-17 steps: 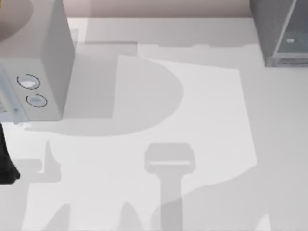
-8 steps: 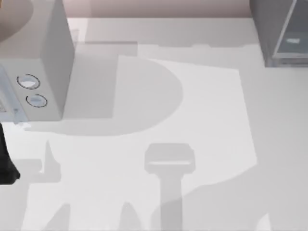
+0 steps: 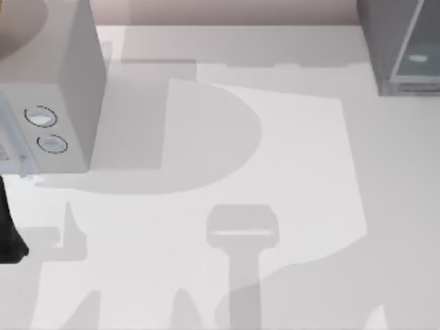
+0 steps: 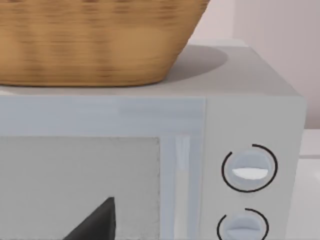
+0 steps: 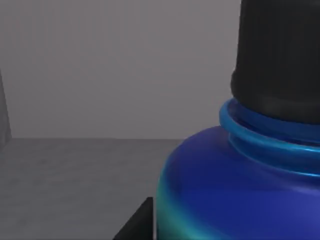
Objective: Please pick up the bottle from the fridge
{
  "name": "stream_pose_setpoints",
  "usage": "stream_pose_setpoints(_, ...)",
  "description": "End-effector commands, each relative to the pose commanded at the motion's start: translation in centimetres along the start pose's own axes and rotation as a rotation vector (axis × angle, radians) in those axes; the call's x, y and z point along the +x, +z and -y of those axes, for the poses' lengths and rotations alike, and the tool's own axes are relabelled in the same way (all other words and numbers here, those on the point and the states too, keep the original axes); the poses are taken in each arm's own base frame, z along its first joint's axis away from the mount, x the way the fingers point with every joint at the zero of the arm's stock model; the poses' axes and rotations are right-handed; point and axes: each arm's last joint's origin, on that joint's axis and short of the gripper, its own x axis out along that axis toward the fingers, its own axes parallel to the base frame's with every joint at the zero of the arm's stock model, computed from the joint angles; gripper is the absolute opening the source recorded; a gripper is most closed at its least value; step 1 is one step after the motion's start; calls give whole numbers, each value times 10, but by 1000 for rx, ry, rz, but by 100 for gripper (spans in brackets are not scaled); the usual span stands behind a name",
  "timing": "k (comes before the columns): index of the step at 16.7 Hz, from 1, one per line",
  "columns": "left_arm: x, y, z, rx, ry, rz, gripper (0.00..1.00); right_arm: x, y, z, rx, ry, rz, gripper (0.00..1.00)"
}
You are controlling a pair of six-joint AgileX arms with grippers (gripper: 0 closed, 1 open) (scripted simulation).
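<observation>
Gripper of the right arm is sitting just beside the bottle, with a dark edge of it showing at the foot of the bright blue body; whether it is clamped on the bottle or standing apart cannot be told. The bottle is standing upright on the grey floor inside the fridge, black cap uppermost, with the plain grey back wall behind it. In the top view, a pale glint behind the glass panel is lying slightly further right than a second ago and is unchanged over the last half second. I am judging that the arm is settling at the bottle and that the lift is not yet done. The fridge is standing at the table's far right corner and is holding only the bottle, as far as can be seen. The left arm is staying parked at the table's left edge, its gripper facing the light grey box with two dials, open or closed not determinable. A woven basket is resting on that box; its contents are hidden.
</observation>
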Motion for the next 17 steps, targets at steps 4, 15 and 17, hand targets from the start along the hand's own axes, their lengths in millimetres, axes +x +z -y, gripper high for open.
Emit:
stream_pose_setpoints(4,0,0,0,0,0,0,100,0,0,0,0,0,0,0)
stream_pose_setpoints(15,0,0,0,0,0,0,100,0,51,2,1,-3,1,0)
stream_pose_setpoints(17,0,0,0,0,0,0,100,0,51,2,1,-3,1,0)
